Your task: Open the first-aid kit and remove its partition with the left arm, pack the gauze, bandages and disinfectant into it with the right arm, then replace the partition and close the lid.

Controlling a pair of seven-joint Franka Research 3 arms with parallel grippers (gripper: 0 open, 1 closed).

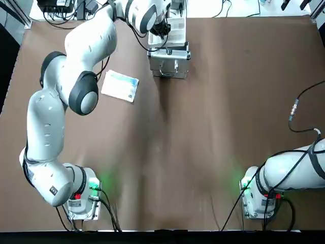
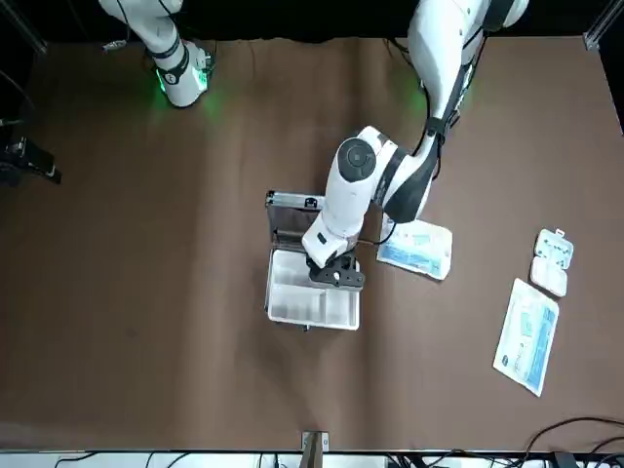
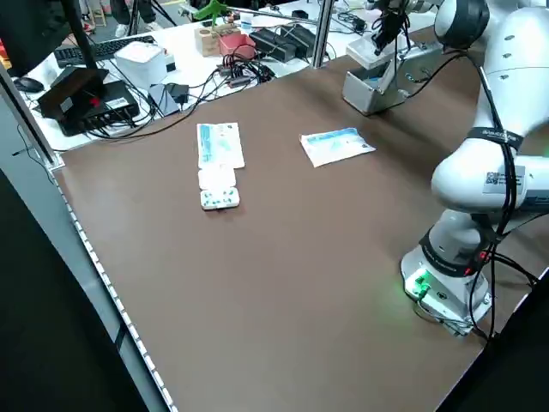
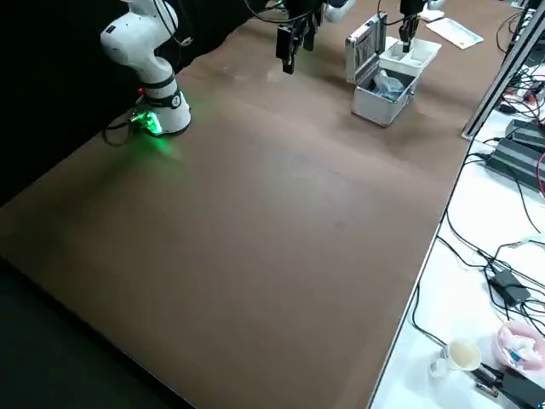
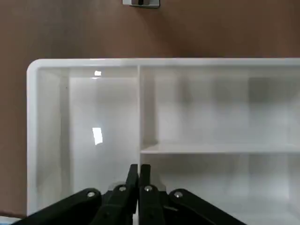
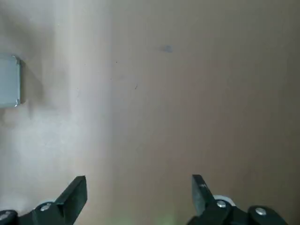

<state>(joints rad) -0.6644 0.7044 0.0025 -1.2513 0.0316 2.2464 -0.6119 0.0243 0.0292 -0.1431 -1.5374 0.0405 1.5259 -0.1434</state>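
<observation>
Two left jaws (image 5: 138, 171) grip the partition's (image 5: 101, 117) divider.

Robotics lab: two robot arms (image 1: 45, 124) on brown desk (image 1: 203, 127), metal posts (image 3: 323, 33), keyboard (image 3: 107, 50), cable clutter (image 4: 477, 256) on white side bench (image 4: 443, 315).

Glare spots the glossy tray (image 5: 98, 108), and green light glows at the arm bases (image 1: 94, 184).

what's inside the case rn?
Right side view: a crumpled, bluish clear bag in the case. The partition, in the left gripper over the case, covers the rest; can't tell what's under it or in the bag.
</observation>
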